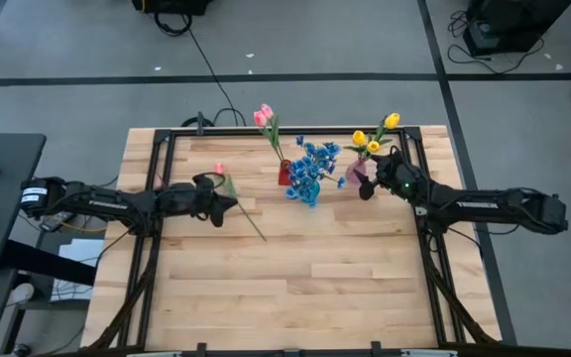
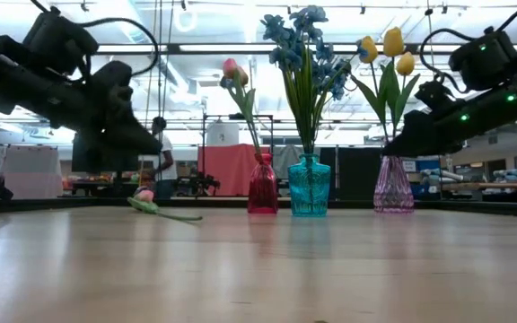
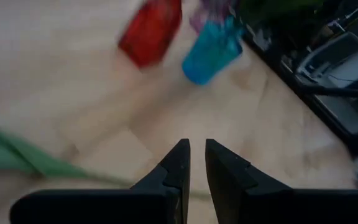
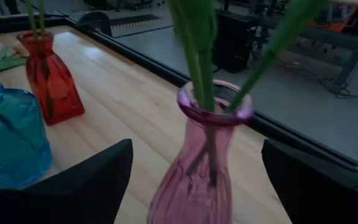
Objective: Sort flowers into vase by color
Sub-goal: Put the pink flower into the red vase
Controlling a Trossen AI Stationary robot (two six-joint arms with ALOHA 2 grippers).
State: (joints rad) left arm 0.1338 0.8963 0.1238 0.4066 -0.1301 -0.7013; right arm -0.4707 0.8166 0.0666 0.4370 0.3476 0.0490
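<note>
One pink tulip (image 1: 220, 170) lies on the wooden table (image 1: 295, 288), its thin green stem trailing toward 5 o'clock; that is my last stray. My left gripper (image 1: 228, 204) hangs just beside that stem, jaws pinched narrow and empty, so next I judge I must widen, drop and pinch the stem. It belongs at 1 o'clock in the ribbed red glass vase (image 1: 285, 174) with 2 pink tulips. My right gripper (image 1: 367, 186) stands wide around the pink glass vase (image 4: 199, 168) of yellow tulips (image 1: 375, 135), beside the blue vase (image 1: 303, 191)
</note>
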